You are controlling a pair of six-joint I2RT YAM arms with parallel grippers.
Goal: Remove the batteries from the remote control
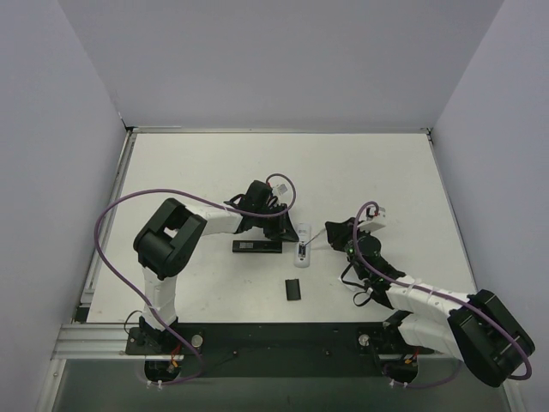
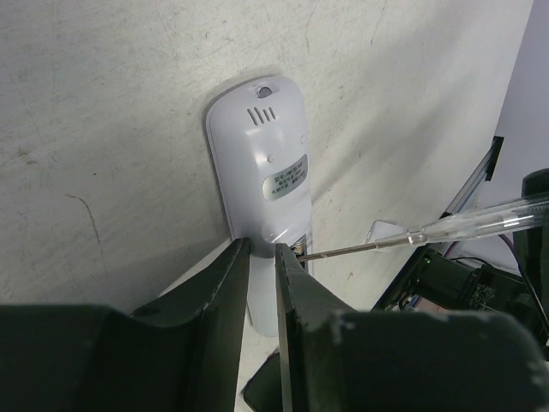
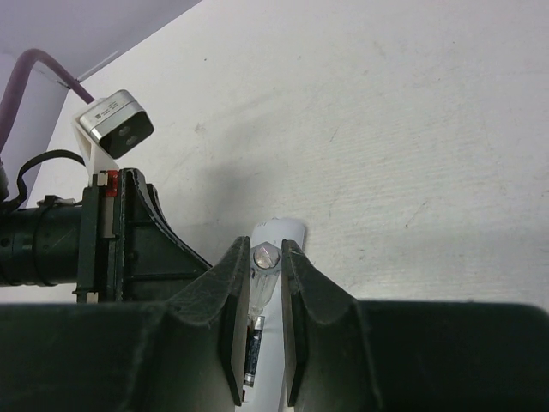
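One battery (image 3: pixel 255 353) lies along remote (image 3: pixel 276 233).

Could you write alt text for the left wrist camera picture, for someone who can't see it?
A white remote lies back-up on a pale table, its near end between the left claw's dark fingers. A clear-handled screwdriver reaches in from the right, its tip at the remote's battery slot.

White remote (image 1: pixel 303 245): back up on table, cover off, compartment open. One slim dark battery (image 3: pixel 251 354) visible, seated lengthwise in compartment. Second battery not discernible.
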